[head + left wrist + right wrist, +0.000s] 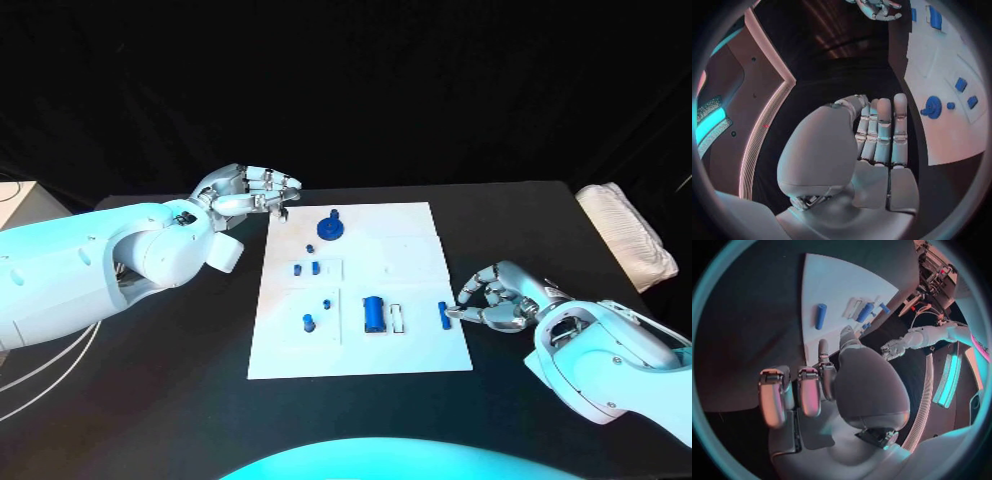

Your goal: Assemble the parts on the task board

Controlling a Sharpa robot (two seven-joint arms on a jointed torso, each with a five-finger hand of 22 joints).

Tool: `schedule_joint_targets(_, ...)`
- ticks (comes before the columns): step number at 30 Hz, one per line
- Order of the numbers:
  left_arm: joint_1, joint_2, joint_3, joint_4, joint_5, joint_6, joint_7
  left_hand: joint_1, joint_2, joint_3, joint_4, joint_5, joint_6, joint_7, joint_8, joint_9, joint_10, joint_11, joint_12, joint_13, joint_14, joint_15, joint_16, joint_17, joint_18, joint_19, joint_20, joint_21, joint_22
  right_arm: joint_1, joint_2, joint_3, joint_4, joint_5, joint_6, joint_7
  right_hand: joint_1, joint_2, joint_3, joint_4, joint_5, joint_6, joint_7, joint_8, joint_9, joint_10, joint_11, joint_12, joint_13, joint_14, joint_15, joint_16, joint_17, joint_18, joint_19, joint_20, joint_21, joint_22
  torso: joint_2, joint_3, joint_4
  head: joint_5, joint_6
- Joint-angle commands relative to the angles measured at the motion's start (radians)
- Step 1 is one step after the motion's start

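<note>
The white board [361, 290] is lying flat in the middle of the black table [173, 380], looking stiff and unlikely to shift. On it, the long blue cylinder [374, 315] is sitting near the right hand [490, 298]; it is looking light, hard and smooth, so gripping across its middle seems safest. The round gear piece [332, 228] is standing nearer the left hand [257, 192]. Both hands are hovering with fingers curled, holding nothing. The small blue pegs [307, 268] are looking slippery.

Robotics lab: black-draped backdrop [433, 90], black table [173, 400], white task board [411, 225].
</note>
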Motion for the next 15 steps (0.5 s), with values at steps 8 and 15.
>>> schedule_joint_targets(8, -0.001, 0.005, 0.000, 0.003, 0.001, 0.011, 0.008, -0.006, 0.002, 0.004, -0.003, -0.004, -0.006, -0.001, 0.006, 0.001, -0.006, 0.002, 0.004, 0.001, -0.002, 0.005, -0.003, 0.001, 0.014, 0.006, 0.002, -0.005, -0.002, -0.013, -0.010, -0.002, -0.015, -0.096, 0.034, -0.030, 0.002, 0.006, -0.007, -0.001, -0.003, 0.005, -0.001, -0.001, -0.001, 0.026, 0.005, 0.008, 0.161, 0.092, 0.009, 0.009, 0.208, -0.014, 0.105, 0.006, 0.006, 0.263, 0.001, 0.0015, 0.0013, -0.005, -0.001)
schedule_joint_targets(15, -0.002, 0.003, 0.000, 0.005, 0.001, 0.011, 0.008, -0.006, 0.002, 0.004, -0.003, -0.004, -0.006, -0.001, 0.006, 0.001, -0.006, 0.002, 0.004, 0.001, -0.002, 0.005, -0.003, 0.001, 0.014, 0.006, 0.002, -0.005, -0.002, -0.046, 0.046, -0.003, -0.051, -0.069, 0.022, -0.041, -0.010, 0.010, -0.016, 0.003, -0.003, 0.011, -0.003, 0.000, -0.001, 0.028, 0.004, 0.010, 0.162, 0.092, 0.008, 0.009, 0.209, -0.014, 0.105, 0.006, 0.006, 0.263, 0.002, 0.0016, 0.0037, -0.003, -0.003)
